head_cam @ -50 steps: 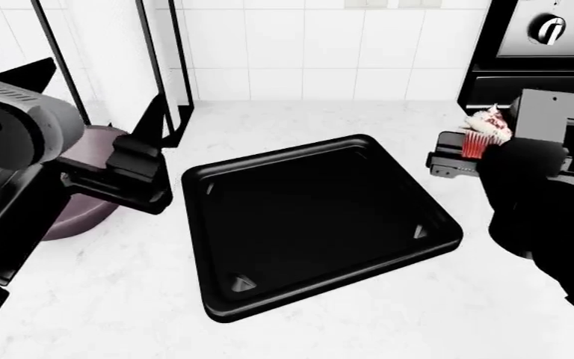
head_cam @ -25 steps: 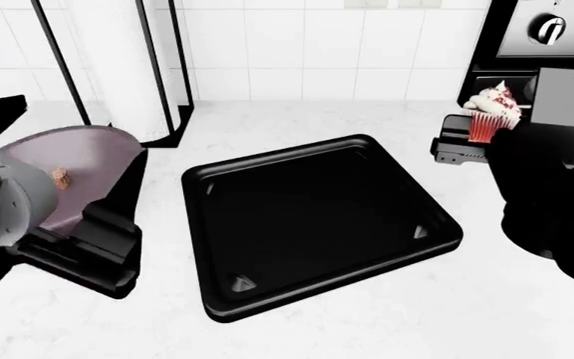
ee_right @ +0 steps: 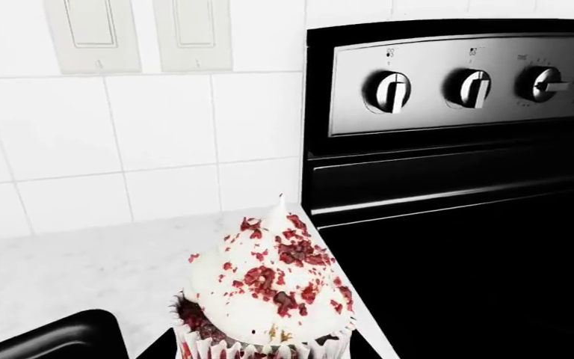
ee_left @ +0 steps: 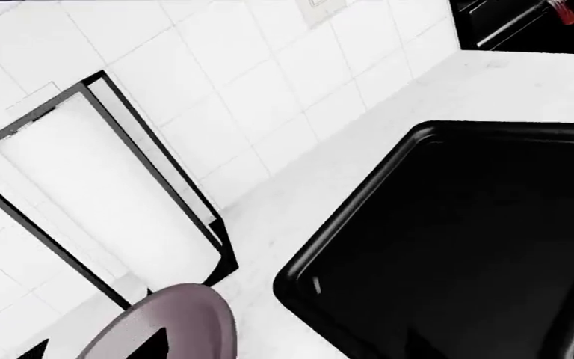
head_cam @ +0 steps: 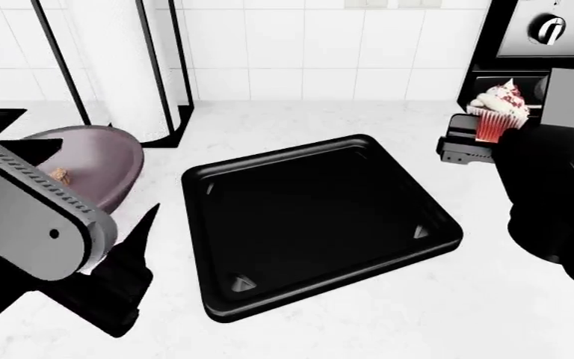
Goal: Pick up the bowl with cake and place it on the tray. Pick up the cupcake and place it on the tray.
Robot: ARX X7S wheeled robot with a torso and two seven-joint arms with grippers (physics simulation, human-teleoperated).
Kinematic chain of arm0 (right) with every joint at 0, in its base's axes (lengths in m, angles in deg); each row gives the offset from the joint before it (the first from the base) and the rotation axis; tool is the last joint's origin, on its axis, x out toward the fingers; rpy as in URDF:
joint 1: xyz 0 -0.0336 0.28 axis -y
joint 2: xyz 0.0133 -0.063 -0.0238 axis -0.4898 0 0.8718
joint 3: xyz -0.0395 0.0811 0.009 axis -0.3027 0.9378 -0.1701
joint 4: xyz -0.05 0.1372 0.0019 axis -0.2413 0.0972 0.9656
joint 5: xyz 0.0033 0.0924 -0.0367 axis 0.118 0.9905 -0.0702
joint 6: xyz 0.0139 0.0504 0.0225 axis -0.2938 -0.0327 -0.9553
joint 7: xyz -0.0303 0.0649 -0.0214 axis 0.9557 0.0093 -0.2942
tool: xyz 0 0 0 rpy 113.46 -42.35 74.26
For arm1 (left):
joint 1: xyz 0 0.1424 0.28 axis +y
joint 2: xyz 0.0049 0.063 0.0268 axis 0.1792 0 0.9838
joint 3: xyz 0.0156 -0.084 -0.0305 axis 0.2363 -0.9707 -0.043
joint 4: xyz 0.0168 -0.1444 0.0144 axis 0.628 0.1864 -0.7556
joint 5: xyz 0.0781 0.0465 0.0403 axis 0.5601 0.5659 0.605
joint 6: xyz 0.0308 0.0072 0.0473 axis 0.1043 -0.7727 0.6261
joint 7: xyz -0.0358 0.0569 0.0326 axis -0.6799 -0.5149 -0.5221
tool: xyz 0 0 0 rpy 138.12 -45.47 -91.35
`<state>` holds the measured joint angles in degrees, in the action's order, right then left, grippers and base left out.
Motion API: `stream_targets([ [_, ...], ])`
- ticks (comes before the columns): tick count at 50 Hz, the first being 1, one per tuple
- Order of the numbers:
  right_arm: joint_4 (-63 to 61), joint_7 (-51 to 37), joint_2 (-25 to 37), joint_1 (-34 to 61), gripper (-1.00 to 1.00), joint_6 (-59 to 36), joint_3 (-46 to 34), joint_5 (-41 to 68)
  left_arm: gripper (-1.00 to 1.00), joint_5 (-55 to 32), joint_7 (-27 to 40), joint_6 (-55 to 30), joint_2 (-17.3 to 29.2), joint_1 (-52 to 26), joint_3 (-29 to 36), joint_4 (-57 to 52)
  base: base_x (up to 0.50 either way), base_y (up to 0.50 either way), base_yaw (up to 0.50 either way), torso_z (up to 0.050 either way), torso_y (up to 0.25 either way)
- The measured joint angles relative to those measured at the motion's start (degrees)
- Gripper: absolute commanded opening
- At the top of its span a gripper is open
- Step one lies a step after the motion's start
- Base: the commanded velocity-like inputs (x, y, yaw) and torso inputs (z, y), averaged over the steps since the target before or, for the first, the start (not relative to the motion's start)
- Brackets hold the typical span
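Cupcake (head_cam: 496, 111) sits pinched in our right gripper (head_cam: 478, 138), just right of the tray (head_cam: 317, 224). Bowl (head_cam: 93, 168) with cake (head_cam: 60, 176) stands left of the tray; we cannot tell our left jaws. We should carry both 2 over the tray slowly, level.

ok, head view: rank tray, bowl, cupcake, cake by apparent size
1. tray
2. bowl, partly hidden by the left arm
3. cupcake, raised off the counter, so nearness may skew it
4. cake
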<state>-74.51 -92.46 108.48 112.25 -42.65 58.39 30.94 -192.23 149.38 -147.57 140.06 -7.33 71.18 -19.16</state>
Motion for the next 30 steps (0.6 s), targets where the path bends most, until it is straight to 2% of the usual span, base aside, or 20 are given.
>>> stream_targets([
  [18,0.27,0.32,0.34,-0.5,-1.0,0.56,-0.04,-0.35,1.0,-0.08,-2.73,-0.47,3.35,5.08,1.11,-0.03,0.0,0.0,0.0,0.0,0.0],
  [30,0.47,0.35,0.48,-0.81,-1.0,0.86,-0.13,-0.61,1.0,3.13,-3.16,-2.13,2.59,6.57,2.74,3.17,0.0,0.0,0.0,0.0,0.0],
])
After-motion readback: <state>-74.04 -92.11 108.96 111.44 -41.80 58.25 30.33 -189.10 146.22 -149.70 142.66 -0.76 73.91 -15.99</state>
